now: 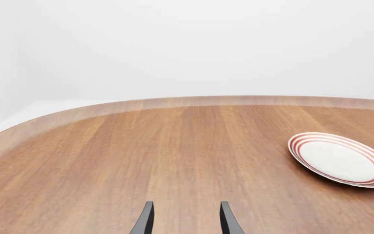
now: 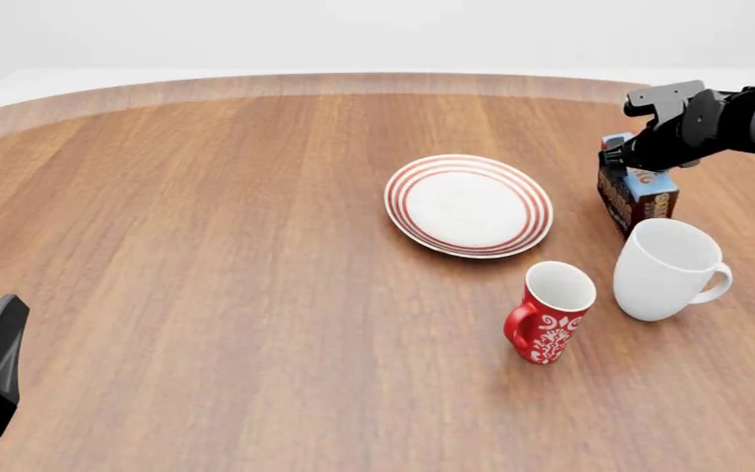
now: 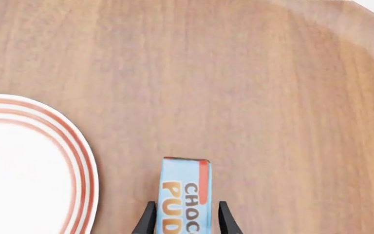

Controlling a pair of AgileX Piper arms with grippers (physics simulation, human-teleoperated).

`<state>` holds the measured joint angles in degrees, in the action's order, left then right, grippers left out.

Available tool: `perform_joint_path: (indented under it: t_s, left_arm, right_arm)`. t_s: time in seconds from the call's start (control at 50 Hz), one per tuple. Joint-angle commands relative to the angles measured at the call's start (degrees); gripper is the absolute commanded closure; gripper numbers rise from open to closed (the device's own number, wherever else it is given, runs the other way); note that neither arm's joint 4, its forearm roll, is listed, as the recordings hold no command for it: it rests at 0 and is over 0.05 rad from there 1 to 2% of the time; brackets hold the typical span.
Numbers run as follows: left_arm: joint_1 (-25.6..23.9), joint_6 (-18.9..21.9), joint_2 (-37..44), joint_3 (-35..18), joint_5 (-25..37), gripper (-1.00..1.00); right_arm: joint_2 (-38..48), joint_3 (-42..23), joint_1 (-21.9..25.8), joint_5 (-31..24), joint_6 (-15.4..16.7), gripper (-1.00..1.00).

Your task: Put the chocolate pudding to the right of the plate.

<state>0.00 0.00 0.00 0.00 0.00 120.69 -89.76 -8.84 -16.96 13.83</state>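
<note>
Chocolate pudding task, largest first.
Bench (image 2: 220,246): brown wood, carries everything.
Plate (image 2: 470,206): red-ringed, mid-bench.
White mug (image 2: 667,269): near the box.
Red mug (image 2: 551,313): beside the white mug.
Chocolate pudding (image 2: 637,193): upright, right of the plate, apart from it.
Right gripper (image 3: 185,220): pinching the box's sides.
Left gripper (image 1: 185,219): spread, holding nothing.

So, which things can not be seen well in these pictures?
- Front view: the right gripper covers the pudding top; whether the box rests on the table is unclear.
- Right wrist view: the picture edge cuts the pudding lettering and the plate.
- Left wrist view: the mugs are out of frame.
</note>
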Motion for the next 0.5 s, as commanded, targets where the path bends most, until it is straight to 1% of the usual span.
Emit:
perform_joint_path:
  t_s: [0.02, 0.18, 0.2, 0.24, 0.3, 0.32, 0.34, 0.42, 0.44, 0.46, 0.48, 0.5]
  left_arm:
    - [0.0, 0.0, 0.0, 0.0, 0.0, -1.0]
    - [0.0, 0.0, 0.0, 0.0, 0.0, -1.0]
    - [0.0, 0.0, 0.0, 0.0, 0.0, -1.0]
    - [0.0, 0.0, 0.0, 0.0, 0.0, -1.0]
    - [0.0, 0.0, 0.0, 0.0, 0.0, -1.0]
    - [0.0, 0.0, 0.0, 0.0, 0.0, -1.0]
    - [0.0, 0.0, 0.0, 0.0, 0.0, -1.0]
    - [0.0, 0.0, 0.0, 0.0, 0.0, -1.0]
    - [0.0, 0.0, 0.0, 0.0, 0.0, -1.0]
    - [0.0, 0.0, 0.0, 0.0, 0.0, -1.0]
    - [0.0, 0.0, 0.0, 0.0, 0.0, -1.0]
    - [0.0, 0.0, 0.0, 0.0, 0.0, -1.0]
  right_arm:
    - [2.0, -0.9, -0.7, -0.7, -1.4, -1.0]
    - [-0.4, -1.9, -0.4, -2.5, -1.4, -1.0]
    - [-1.3, -1.9, -0.3, -2.6, -1.2, -1.0]
    - [-3.3, -2.0, 0.9, -3.5, -2.2, -1.0]
    - [-5.1, -2.0, 1.5, -3.8, -2.2, -1.0]
    - [-7.5, -2.2, 1.7, -4.2, -1.3, -1.0]
    - [-9.5, -3.4, 2.4, -5.4, -1.5, -1.0]
    - [-14.9, -8.1, 4.0, -9.0, -0.6, -1.0]
    - [-16.1, -10.6, 5.9, -11.3, -2.4, -1.0]
    - [-16.8, -11.5, 5.6, -11.8, -1.8, -1.0]
    - [-18.2, -13.2, 5.6, -12.7, -0.4, -1.0]
    - [-18.2, -13.2, 5.6, -12.8, -0.4, -1.0]
